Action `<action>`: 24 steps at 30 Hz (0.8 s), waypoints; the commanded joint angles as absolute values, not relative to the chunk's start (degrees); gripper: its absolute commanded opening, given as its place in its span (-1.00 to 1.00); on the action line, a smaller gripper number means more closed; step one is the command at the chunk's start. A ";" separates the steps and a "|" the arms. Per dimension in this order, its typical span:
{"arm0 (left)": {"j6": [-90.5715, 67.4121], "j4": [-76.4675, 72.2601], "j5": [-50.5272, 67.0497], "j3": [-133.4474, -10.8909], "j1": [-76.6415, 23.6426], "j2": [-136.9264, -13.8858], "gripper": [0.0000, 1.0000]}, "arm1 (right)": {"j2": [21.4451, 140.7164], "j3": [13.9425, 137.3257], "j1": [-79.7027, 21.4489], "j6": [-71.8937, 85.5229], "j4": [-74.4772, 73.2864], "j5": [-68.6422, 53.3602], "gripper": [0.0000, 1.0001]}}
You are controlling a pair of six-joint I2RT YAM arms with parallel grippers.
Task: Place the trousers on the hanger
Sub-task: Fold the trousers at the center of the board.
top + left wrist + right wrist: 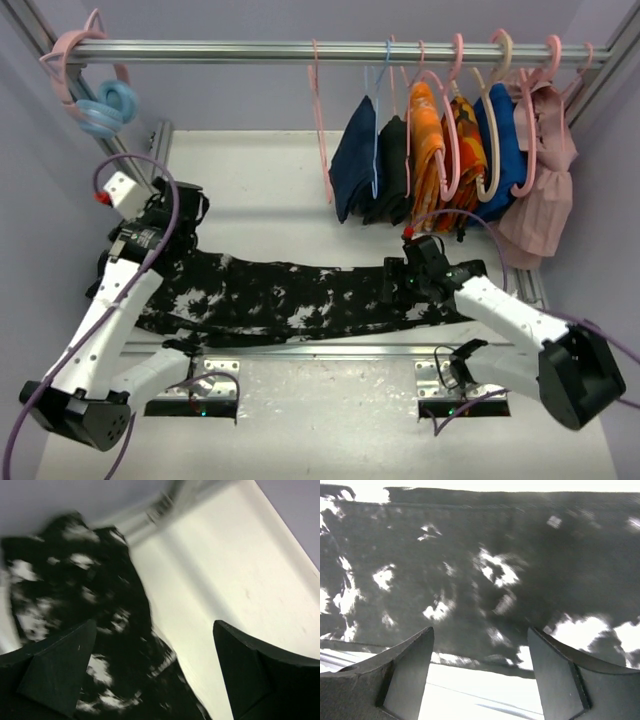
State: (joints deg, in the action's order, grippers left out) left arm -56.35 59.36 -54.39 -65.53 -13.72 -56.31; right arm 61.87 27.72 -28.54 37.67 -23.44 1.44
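The black trousers with white splatter marks lie stretched flat across the table, left to right. The thin pink hanger hangs empty on the rail, left of the navy garment. My left gripper is open just above the trousers' left end. In the left wrist view the gripper is open and empty, with the trousers under its left finger and bare table under the right. My right gripper is open over the trousers' right part. In the right wrist view the gripper is open and empty above the edge of the trousers.
The metal rail spans the back. Navy, black, orange, blue and pink clothes hang on its right half. Pink and blue headphones hang at its left end. An aluminium bar runs along the table's near edge.
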 commanded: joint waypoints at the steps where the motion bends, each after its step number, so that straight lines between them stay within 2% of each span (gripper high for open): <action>1: -46.57 41.40 -33.77 -59.64 -13.27 -51.65 1.00 | 72.15 31.09 -30.59 35.52 -17.75 0.31 0.64; 3: -45.73 40.77 -31.06 -58.90 -13.35 -54.75 1.00 | 76.94 30.86 -30.51 36.98 -14.76 0.26 0.88; 8: -51.54 47.23 -35.60 -60.18 -13.27 -61.49 1.00 | 89.32 35.82 -30.30 47.60 -25.03 12.26 0.98; 11: -53.97 49.14 -37.55 -59.96 -13.27 -62.45 1.00 | 89.43 31.73 -27.61 54.01 -26.16 14.90 0.98; 14: -57.88 52.08 -41.79 -59.94 -13.27 -62.69 1.00 | 81.65 25.30 -19.02 56.56 -23.50 11.26 0.97; 18: -62.42 54.84 -45.77 -60.10 -13.22 -62.67 1.00 | 70.28 22.98 -15.91 61.14 -30.02 17.56 0.98; 21: -62.31 53.67 -45.93 -59.21 -13.18 -62.82 1.00 | 59.36 22.02 -8.33 57.31 -30.72 17.02 0.98; 24: -60.59 52.01 -43.72 -57.66 -13.18 -63.10 1.00 | 57.48 23.85 -1.25 52.23 -31.82 14.17 0.98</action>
State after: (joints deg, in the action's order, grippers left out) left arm -60.13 53.78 -43.33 -58.80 -13.72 -63.75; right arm 60.42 23.08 -8.60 56.75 -26.14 10.99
